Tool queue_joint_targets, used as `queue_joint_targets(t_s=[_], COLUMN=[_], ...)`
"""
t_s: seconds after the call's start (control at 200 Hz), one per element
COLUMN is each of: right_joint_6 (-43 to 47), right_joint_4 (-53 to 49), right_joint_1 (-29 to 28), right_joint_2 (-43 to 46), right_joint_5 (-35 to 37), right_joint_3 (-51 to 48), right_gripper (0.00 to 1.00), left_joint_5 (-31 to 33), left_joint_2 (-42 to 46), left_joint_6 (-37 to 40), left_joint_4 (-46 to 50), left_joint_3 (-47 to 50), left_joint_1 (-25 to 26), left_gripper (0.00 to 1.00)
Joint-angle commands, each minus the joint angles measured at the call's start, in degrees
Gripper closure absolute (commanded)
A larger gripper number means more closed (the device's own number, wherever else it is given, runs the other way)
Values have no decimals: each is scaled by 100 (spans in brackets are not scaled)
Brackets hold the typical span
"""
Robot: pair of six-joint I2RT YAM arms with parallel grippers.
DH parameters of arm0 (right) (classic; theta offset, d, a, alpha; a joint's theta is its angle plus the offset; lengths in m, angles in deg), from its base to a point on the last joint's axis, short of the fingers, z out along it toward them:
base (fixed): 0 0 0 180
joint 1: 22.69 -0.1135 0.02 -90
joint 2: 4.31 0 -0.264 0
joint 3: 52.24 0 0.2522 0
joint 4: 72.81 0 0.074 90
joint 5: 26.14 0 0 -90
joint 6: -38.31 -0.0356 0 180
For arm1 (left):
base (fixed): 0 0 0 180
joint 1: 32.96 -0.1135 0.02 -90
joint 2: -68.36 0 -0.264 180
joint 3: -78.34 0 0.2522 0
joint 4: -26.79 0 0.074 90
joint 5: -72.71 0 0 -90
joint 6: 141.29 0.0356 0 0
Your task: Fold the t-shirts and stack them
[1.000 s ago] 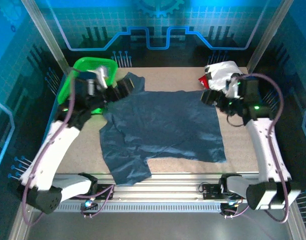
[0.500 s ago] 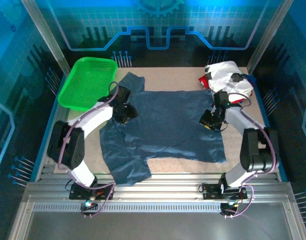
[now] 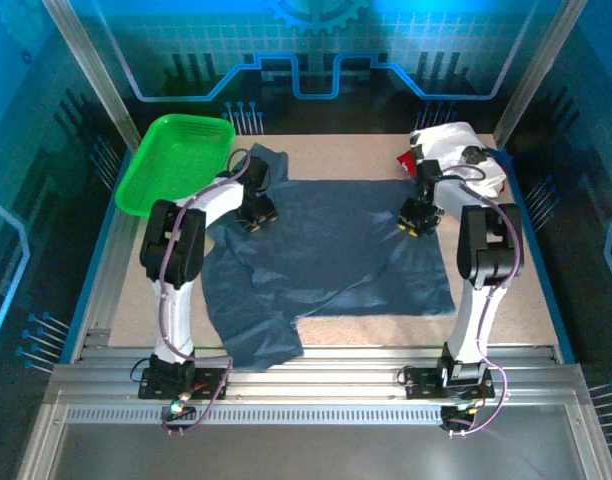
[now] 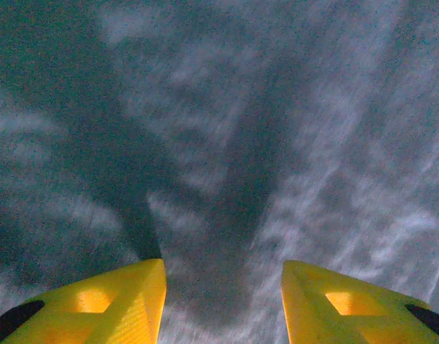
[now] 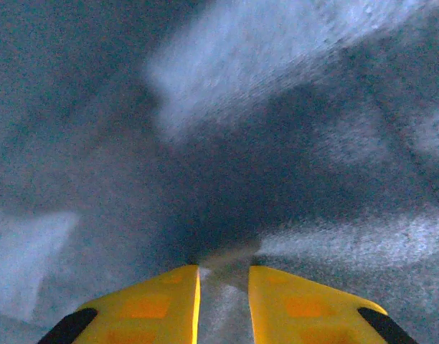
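A tan table (image 3: 336,155) sits inside a blue-lit enclosure with aluminium posts. The blue shirt (image 3: 336,250) lies spread flat across its middle, with the collar end to the left.

A second ago both arms were raised, with their grippers over the far corners and the left one hiding part of the basket (image 3: 176,160). Now both arms are bent and reach down to the cloth. The left gripper (image 3: 257,214) is down on the shirt by its far left shoulder. The right gripper (image 3: 417,221) is down on the far right part of the cloth, slightly farther away than half a second ago. A long slanting crease now runs across the near half of the shirt. The basket and the pile (image 3: 451,150) of white and red shirts have not moved.

In the left wrist view the yellow fingers (image 4: 126,297) stand apart over blurred blue cloth, and a dark ridge runs into the gap. I cannot tell whether they are gripping it. In the right wrist view the fingers (image 5: 155,294) are nearly together, pinching a pale fold of the shirt between their tips.

The basket stands at the far left, near the left gripper but apart from it. The pile lies at the far right, just beyond the right gripper, and that arm's cable loops over its near edge. The left arm crosses the shirt's left side.
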Motion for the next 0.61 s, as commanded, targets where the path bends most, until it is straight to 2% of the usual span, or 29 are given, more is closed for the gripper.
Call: queue_joint_targets(t_s=[0.0, 0.18, 0.29, 0.385, 0.475, 0.525, 0.6], right_joint_6=[-95, -306, -428, -406, -264, -143, 149], right_joint_4=[-662, -922, -1132, -1019, -731, -581, -556], right_joint_1=[85, 105, 121, 106, 114, 102, 71], right_joint_2=[-720, -1376, -1669, -1549, -989, -661, -102], right_joint_5=[225, 155, -23, -179, -613, -915, -1091], right_joint_3=[747, 1775, 2295, 2221, 1862, 1633, 1299], right_gripper=[73, 73, 69, 57, 43, 33, 27], left_joint_5=[-27, -40, -165, -242, -394, -522, -810], left_joint_2=[-509, -1277, -1931, -2231, -2283, -2230, -1890], left_joint_6=[340, 548, 668, 782, 880, 923, 896], left_joint_4=[460, 839, 1202, 1310, 1239, 1231, 1128], left_joint_3=[-824, -2263, -3328, -3850, -4130, -4319, -4430], left_joint_1=[-112, -215, -319, -382, -439, -462, -458], left_gripper=[55, 55, 56, 57, 57, 57, 53])
